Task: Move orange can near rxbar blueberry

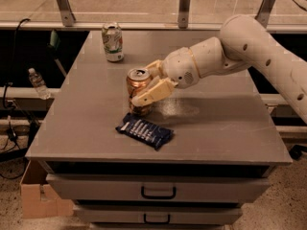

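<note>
On grey table [220,128], outstretched arm's [249,47] tool [142,86] releases upright orange can [138,76] by rxbar blueberry [144,131].

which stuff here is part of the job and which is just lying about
Job: orange-copper aluminium soda can; flat dark blue snack-bar wrapper just in front of it; gripper, opening around the can.
Lying about: white-and-green can at the back; clear plastic bottle and cardboard box off to the left.
</note>
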Motion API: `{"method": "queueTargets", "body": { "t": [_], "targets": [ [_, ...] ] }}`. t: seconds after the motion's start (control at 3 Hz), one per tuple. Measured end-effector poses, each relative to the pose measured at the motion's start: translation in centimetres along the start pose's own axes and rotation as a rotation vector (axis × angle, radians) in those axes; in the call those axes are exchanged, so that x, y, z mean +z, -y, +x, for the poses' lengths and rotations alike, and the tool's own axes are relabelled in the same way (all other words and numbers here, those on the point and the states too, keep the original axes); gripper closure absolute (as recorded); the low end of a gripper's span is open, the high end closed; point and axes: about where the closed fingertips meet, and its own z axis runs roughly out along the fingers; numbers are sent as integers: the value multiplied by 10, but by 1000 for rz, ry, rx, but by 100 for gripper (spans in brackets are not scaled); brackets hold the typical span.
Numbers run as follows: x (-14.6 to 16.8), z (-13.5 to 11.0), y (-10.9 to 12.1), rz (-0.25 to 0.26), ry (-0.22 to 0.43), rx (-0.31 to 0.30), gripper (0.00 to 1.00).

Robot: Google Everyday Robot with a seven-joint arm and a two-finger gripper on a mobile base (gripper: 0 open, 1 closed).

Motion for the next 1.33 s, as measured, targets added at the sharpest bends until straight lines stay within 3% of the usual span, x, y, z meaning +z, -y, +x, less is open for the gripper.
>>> {"method": "queueTargets", "body": {
  "t": [0.33, 0.67, 1.33],
  "targets": [
    [-3, 2, 3, 11, 3, 7, 0],
    [-46, -1, 17, 127, 8, 2, 0],
    [-195, -62, 29, 491, 6, -134, 0]
  ]
}}
